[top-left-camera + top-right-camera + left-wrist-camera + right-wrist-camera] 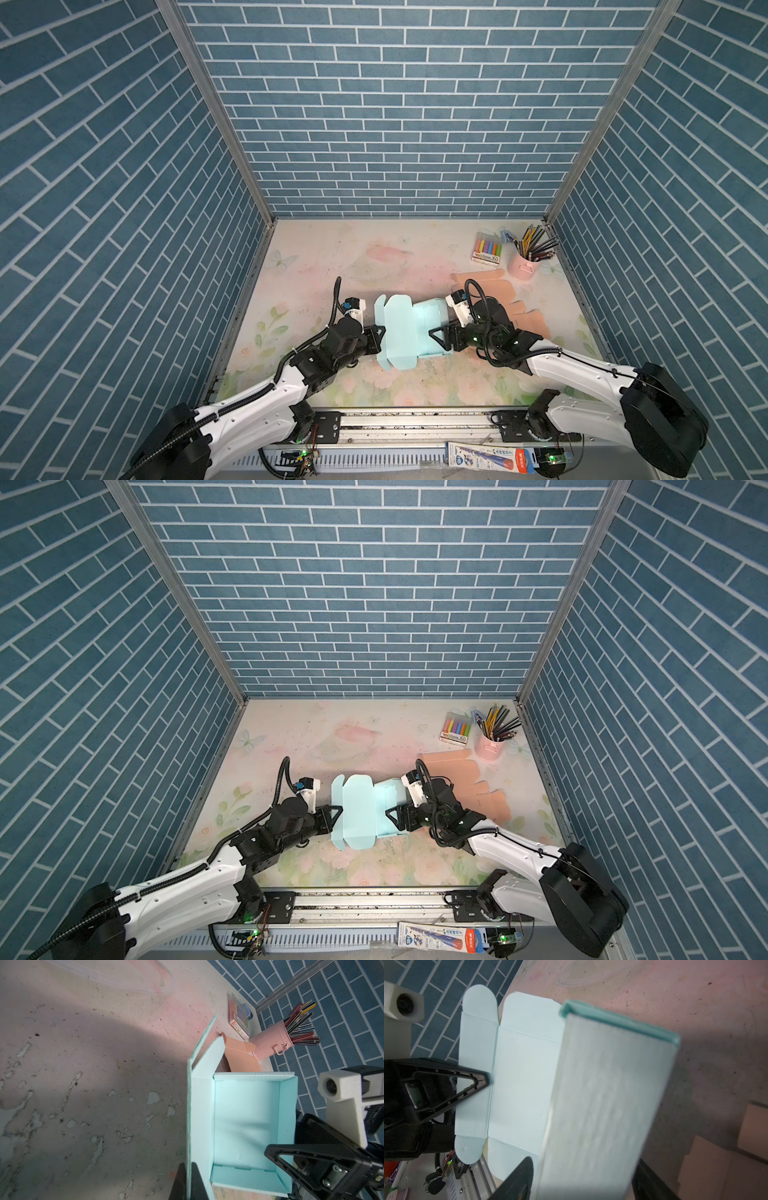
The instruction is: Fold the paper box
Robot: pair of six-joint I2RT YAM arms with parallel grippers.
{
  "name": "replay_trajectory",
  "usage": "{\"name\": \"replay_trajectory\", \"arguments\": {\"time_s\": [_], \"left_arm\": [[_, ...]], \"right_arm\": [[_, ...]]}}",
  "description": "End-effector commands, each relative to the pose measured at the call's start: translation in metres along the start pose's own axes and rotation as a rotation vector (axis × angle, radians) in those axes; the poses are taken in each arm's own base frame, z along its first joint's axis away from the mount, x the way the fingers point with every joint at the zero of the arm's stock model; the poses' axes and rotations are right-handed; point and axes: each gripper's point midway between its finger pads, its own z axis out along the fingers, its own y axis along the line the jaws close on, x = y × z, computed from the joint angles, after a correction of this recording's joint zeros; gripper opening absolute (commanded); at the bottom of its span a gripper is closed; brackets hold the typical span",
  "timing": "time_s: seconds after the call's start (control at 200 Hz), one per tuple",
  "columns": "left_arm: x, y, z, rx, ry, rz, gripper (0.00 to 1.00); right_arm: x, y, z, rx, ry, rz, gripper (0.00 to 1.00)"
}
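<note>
The light blue paper box (pixel 399 328) (pixel 361 808) lies mid-table, its tray half formed on the right and its lid panel spread toward the left. In the left wrist view the tray (pixel 245 1126) shows four raised walls. My left gripper (pixel 380 330) (pixel 337 810) (pixel 188 1169) is shut on the thin outer flap of the lid, the sheet pinched between both fingers. My right gripper (pixel 432 334) (pixel 388 812) (pixel 583 1160) is open and straddles the tray's right wall (pixel 608 1095), one finger inside and one outside.
Flat peach cardboard blanks (pixel 498 291) lie right behind the right arm. A pink cup of pencils (pixel 524 264) and a marker pack (pixel 487 249) stand at the back right corner. Blue brick walls enclose three sides; a metal rail (pixel 415 424) runs along the front.
</note>
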Motion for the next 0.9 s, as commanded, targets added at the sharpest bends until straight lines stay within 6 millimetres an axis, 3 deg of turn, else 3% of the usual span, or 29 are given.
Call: {"name": "replay_trajectory", "arguments": {"time_s": [0.0,0.3,0.57,0.775,0.895], "left_arm": [[-0.014,-0.006,-0.006,-0.02,-0.014,0.056,0.02],[-0.024,-0.021,-0.016,-0.063,0.078,0.234,0.02],[-0.032,-0.031,-0.025,-0.096,0.137,0.335,0.02],[-0.033,-0.042,-0.03,-0.092,0.204,0.418,0.02],[-0.033,-0.048,-0.032,-0.084,0.247,0.461,0.02]], "right_arm": [[0.004,-0.003,-0.008,0.027,-0.009,-0.045,0.76],[-0.002,-0.006,-0.027,0.069,-0.079,-0.074,0.77],[-0.021,0.005,-0.049,0.055,-0.188,-0.146,0.76],[-0.049,0.034,-0.071,-0.042,-0.372,-0.295,0.78],[-0.062,0.049,-0.073,-0.091,-0.417,-0.375,0.78]]}}
